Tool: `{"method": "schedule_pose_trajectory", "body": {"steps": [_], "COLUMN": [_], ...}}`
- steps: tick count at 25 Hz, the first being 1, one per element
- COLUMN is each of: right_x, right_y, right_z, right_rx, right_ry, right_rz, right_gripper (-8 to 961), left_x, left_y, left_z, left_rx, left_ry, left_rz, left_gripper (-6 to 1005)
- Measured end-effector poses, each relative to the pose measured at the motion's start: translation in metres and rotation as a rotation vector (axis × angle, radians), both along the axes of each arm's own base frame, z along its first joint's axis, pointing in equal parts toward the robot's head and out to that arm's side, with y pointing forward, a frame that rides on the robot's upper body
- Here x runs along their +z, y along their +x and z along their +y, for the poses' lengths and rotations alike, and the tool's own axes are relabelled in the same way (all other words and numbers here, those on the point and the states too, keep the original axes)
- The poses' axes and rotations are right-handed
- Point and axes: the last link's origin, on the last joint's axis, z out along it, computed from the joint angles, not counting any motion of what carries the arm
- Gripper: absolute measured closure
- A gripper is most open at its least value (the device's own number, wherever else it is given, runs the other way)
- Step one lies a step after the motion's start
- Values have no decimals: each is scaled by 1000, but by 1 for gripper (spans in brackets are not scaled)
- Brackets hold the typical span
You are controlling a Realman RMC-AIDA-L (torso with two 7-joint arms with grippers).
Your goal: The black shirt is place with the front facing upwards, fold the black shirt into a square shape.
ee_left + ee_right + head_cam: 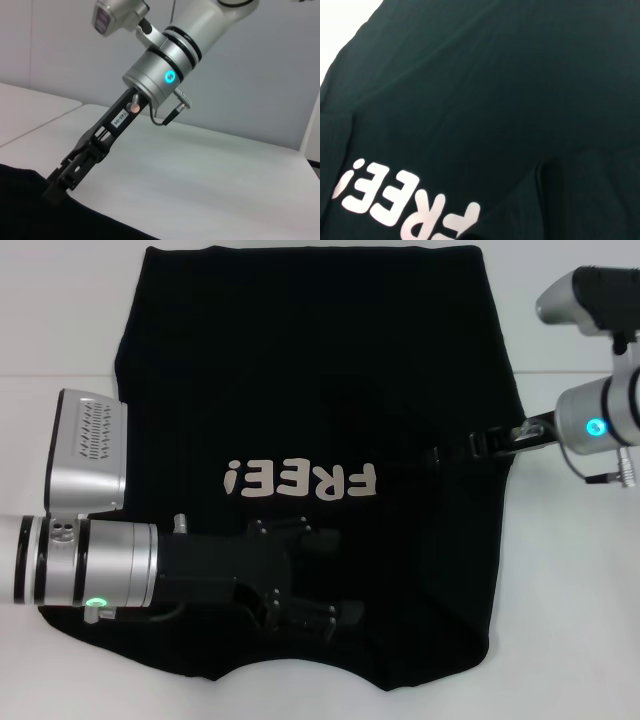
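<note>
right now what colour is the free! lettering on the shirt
Pale cream lettering on the black shirt; clearest in head view.

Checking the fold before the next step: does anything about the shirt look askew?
Mostly tidy. The black shirt lies flat, but its near edge curves unevenly. The right gripper sits at its right side; the left gripper hangs over its near part.

— What does the work sit on?

— A white table [580, 640], matte and smooth. A thin seam [560, 373] crosses it toward the far side.

— And behind it?

— In the left wrist view, a plain pale grey wall [260, 75] rises past the tabletop's far edge [240, 135].

— The light?

— Soft and even, with only faint shadows on the white surface.
</note>
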Motion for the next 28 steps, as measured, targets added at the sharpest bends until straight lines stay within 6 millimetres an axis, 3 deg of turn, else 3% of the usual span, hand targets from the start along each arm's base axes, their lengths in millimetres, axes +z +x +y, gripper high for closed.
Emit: {"method": "schedule_pose_trajectory", "body": {"steps": [6, 13, 15, 16, 20, 28], "right_x": [-11, 7, 14, 17, 26, 26], "right_y": [-7, -10, -8, -7, 0, 2], "right_z": [-1, -8, -14, -18, -34, -62], "right_rx": [12, 64, 91, 107, 183, 351], "right_ry": [1, -11, -26, -35, -64, -170], "right_rz": [13, 128, 187, 217, 306, 355], "right_gripper": [24, 25, 25, 25, 25, 24], "left_x": [3, 19, 30, 45, 64, 105], "left_y": [-1, -8, -14, -25, -45, -89], "left_z": [2, -3, -3, -4, -7, -22], "left_rx": [7, 57, 109, 199, 323, 533], "left_ry": [14, -35, -46, -47, -36, 63], "left_rz": [-8, -32, -43, -60, -72, -89], "left_gripper": [77, 79, 79, 79, 80, 82]}}
